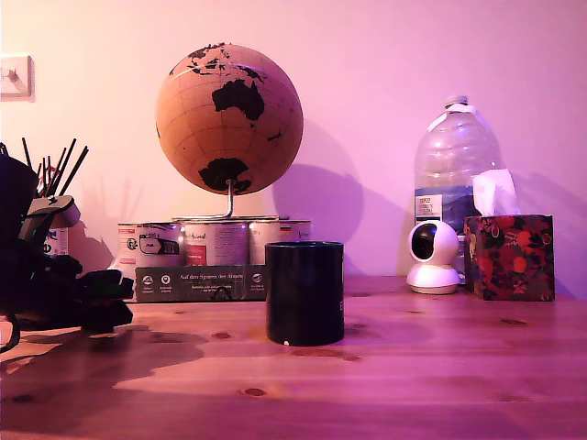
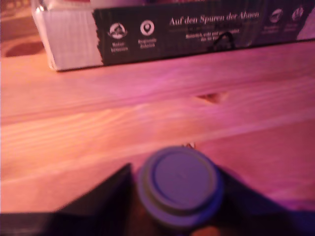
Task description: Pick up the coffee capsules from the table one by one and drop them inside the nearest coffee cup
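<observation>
1. One coffee capsule [image 2: 178,186] shows in the wrist view — its round flat face turned toward the camera, sitting between the two dark fingers [image 2: 106,196] of the gripper [image 2: 178,196], which are closing in on it from either side.
2. The wrist view is blurred, so I cannot tell whether the capsule touches the table [image 2: 147,113] or hangs just above the boards.
3. In the exterior view the arm [image 1: 55,284] is a dark mass low at the exterior view's left, and the capsule is lost in its shadow.
4. The coffee cup [image 1: 304,291] stands upright near the middle of the table, well apart from the arm, on the exterior view's right of it.
5. Behind the cup lies a dark printed box [image 1: 197,282] with silver tins [image 1: 215,243] and a globe [image 1: 228,119] beyond it — the same box runs across the far edge of the wrist view.
</observation>
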Robot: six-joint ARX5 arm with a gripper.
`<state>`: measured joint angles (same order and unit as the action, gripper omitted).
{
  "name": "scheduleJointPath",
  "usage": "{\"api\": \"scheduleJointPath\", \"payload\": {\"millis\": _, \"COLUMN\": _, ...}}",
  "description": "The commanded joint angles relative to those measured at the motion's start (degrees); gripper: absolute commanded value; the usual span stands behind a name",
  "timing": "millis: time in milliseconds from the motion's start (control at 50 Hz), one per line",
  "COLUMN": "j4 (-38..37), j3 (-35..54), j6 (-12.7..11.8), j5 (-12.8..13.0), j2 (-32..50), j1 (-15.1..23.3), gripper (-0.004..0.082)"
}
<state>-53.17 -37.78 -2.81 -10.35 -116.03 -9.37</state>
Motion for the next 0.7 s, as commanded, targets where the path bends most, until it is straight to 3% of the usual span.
{"api": "scheduleJointPath", "payload": {"millis": 0, "j4": -0.42, "j3": -0.07, "j6": 0.26, "j5": -1.03, "j2": -1.33, "j1": -0.17, "gripper": 0.0231}}
{"api": "scheduleJointPath", "payload": {"millis": 420, "j4": 8.46, "j3": 1.90, "j6": 0.33, "j5": -4.31, "j2": 6.78, "j1": -0.55, "gripper": 0.0231}}
{"api": "scheduleJointPath", "payload": {"millis": 440, "j4": 9.51, "j3": 1.92, "j6": 2.45, "j5": -4.39, "j2": 7.41, "j1": -0.55, "gripper": 0.0231}}
{"api": "scheduleJointPath", "payload": {"millis": 620, "j4": 17.97, "j3": 1.97, "j6": 2.45, "j5": -7.87, "j2": 12.79, "j1": -0.57, "gripper": 0.0231}}
{"api": "scheduleJointPath", "payload": {"millis": 680, "j4": 20.35, "j3": 2.03, "j6": 3.45, "j5": -8.96, "j2": 14.67, "j1": -0.79, "gripper": 0.0231}}
